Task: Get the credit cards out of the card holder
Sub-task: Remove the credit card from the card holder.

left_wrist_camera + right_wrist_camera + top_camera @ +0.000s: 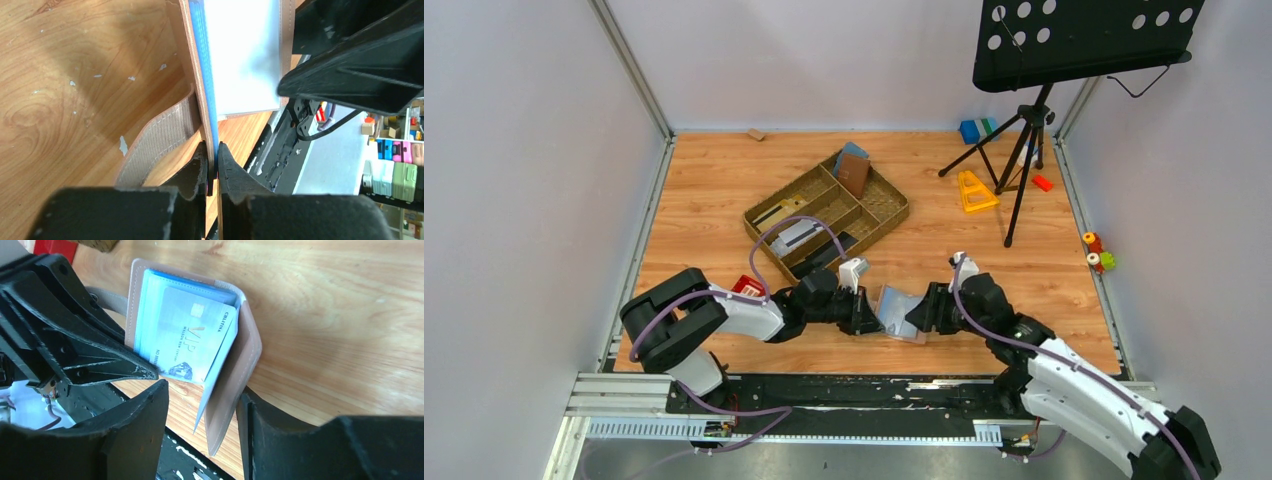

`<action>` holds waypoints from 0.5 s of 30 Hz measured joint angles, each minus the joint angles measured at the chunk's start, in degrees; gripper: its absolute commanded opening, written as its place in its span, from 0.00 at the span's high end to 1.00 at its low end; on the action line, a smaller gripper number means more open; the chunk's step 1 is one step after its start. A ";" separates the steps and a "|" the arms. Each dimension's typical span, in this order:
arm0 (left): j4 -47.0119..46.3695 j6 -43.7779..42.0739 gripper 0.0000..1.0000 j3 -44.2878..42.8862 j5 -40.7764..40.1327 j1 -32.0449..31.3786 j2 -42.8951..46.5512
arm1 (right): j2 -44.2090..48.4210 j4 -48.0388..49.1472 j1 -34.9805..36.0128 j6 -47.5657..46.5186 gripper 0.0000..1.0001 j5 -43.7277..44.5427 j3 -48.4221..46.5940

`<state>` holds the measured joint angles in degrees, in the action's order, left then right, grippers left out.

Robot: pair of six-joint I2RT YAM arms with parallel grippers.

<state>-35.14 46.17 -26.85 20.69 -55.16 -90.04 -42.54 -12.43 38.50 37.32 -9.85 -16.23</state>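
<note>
- Wooden bench, boxed in by white walls.
- The card holder is propped open near the front edge, between both arms.
- A pale card sits in its blue sleeves, its lower edge toward the right jaws.
- Left jaws are pinched tight on one cover's edge.
- Right jaws gape, straddling the other cover and gripping nothing; they look better placed to pull.

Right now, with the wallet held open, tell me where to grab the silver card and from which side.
Pinch the silver card's loose lower corner, where it pokes out of the blue sleeves. Come from the wallet's open edge, on the right gripper's side, in line with the card. The left gripper pinches the opposite side, so a pull should slide it free.
</note>
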 measured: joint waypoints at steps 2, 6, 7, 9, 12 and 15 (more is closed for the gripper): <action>-0.48 0.13 1.00 0.09 -0.02 0.00 0.17 | 3.65 -4.04 0.00 -0.66 0.50 1.92 -1.20; -1.20 0.76 1.00 1.36 -0.02 0.02 2.64 | 9.99 -9.60 -0.02 -1.90 0.59 3.61 -5.81; -1.40 1.05 1.00 1.88 -0.02 0.13 3.74 | 11.02 -10.03 -0.02 -2.10 0.61 3.41 -7.04; -1.90 1.62 1.00 2.93 0.20 0.61 5.97 | 12.35 -9.90 -0.02 -2.32 0.65 1.88 -8.96; -2.40 2.54 1.00 4.44 0.50 1.51 9.31 | 11.67 -7.74 -0.02 -2.34 0.68 -3.10 -10.38; -1.86 2.64 1.00 4.76 0.70 1.99 11.80 | 8.33 -5.09 0.00 -1.81 0.66 -8.46 -10.38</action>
<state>-36.99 48.82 -22.09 21.39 -53.17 -78.24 -34.22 -17.52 38.50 35.51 -18.31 -26.61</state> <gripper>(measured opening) 0.112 0.325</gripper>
